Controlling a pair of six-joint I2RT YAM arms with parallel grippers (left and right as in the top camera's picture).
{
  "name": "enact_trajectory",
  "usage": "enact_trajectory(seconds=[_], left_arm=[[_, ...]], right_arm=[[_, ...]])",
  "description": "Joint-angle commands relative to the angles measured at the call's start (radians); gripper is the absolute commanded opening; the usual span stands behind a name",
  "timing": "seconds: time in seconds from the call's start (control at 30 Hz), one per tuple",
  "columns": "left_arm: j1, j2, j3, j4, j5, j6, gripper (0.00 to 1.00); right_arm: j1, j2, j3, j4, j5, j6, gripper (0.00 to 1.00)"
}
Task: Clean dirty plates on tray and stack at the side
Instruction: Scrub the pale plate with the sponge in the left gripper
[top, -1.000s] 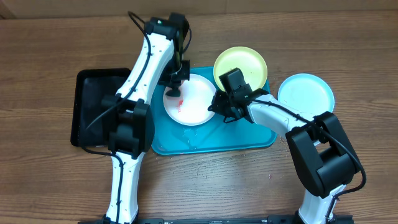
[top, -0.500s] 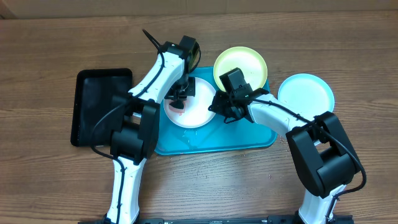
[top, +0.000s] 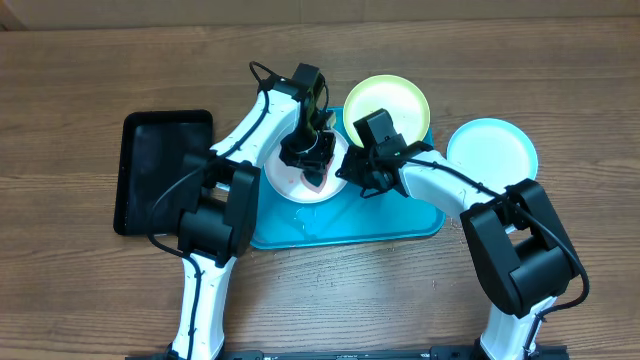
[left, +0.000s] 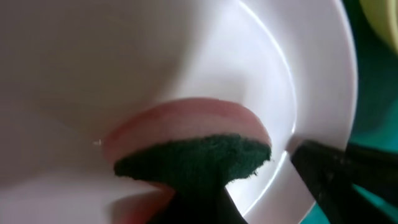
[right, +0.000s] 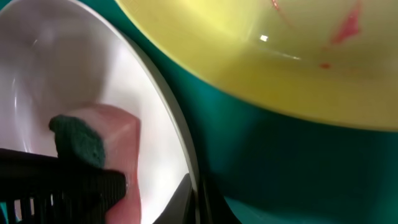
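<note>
Three plates to place: white plate (top: 285, 182) in the 10 o'clock part of the turquoise tray (top: 380, 220), yellow-green plate (top: 395, 98) at its 1 o'clock corner, light blue plate (top: 491, 150) off the tray at 3 o'clock, on the table (top: 500, 60).

Mid-scrub on the white one, by the look of it. Clamped tight in the left gripper (top: 316, 160): a pink sponge (left: 186, 137) with a green scouring layer, pressed into the plate toward its 3 o'clock side. Pinched closed on that plate's rim at 3 o'clock: the right gripper (top: 349, 166), steadying it.

Next, probably: sweeping the sponge back over the faint pink near 6 o'clock without dragging the plate out of the pinch. Red smear (right: 348, 28) on the yellow-green plate yet to be tackled.

Against a second ago: sponge and left gripper carried from the plate's 10 o'clock edge across to 3 o'clock; red streak near centre thinned; right gripper unmoved.
</note>
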Motion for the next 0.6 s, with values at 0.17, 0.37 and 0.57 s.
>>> enact_trajectory(seconds=[0.17,0.37,0.57], left_arm=[[0.020,0.058,0.042,-0.125,-0.612,-0.448,0.04],[0.013,0.058,0.041,-0.215,-0.473,-0.235,0.04],[0.013,0.058,0.041,-0.082,-0.141,0.176,0.04]], right_arm=[[0.001,0.023,0.013,-0.007,-0.019,0.010,0.04],[0.000,0.023,0.013,-0.006,-0.020,0.010,0.04],[0.000,0.023,0.013,-0.006,-0.024,0.010,0.04]])
